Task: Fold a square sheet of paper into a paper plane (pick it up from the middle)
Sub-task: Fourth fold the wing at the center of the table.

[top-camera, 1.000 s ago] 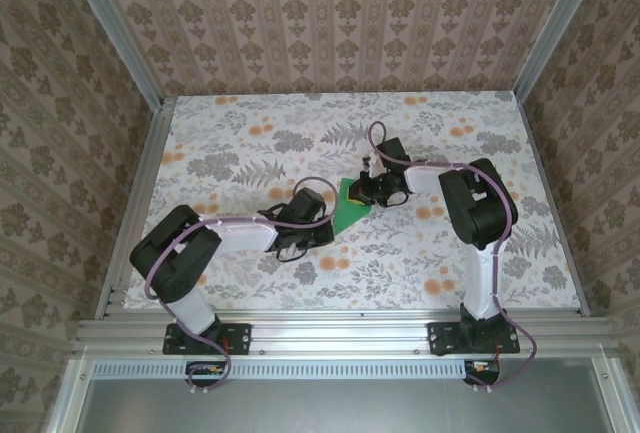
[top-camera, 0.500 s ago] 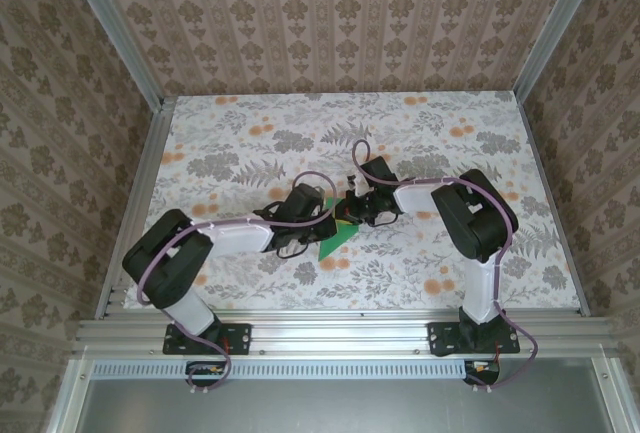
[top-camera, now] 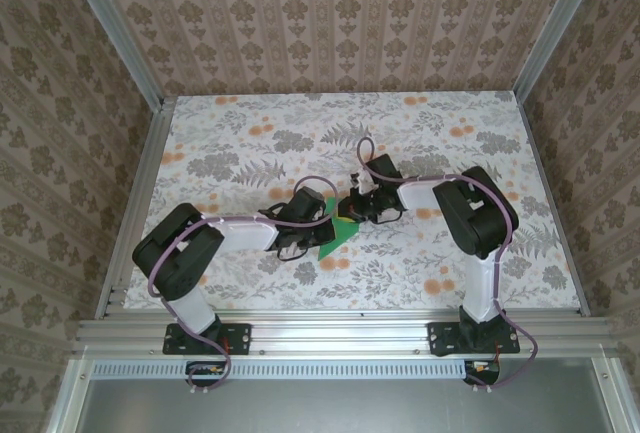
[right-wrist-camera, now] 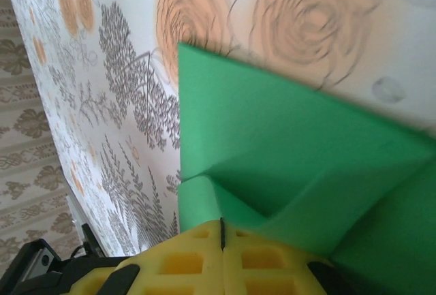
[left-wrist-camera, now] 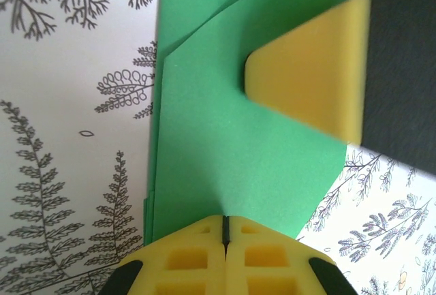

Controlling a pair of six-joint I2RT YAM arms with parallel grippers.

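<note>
Mid-fold, left gripper (left-wrist-camera: 223, 221) pinched the creased square sheet of paper (left-wrist-camera: 225, 125) and right gripper, shut, slid on top of it; we judged pressing the crease came next.

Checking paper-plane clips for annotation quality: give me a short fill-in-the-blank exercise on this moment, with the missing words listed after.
1. The square sheet of paper is bright ___ in colour.
2. It shows overlapping layers, so it has already been ___.
3. Seen from above, it lies on the table ___ the two arms' wrists.
4. The left gripper and the right gripper each have their jaws ___, with no gap between the yellow pads.

Missing words: green; folded; between; shut
</note>
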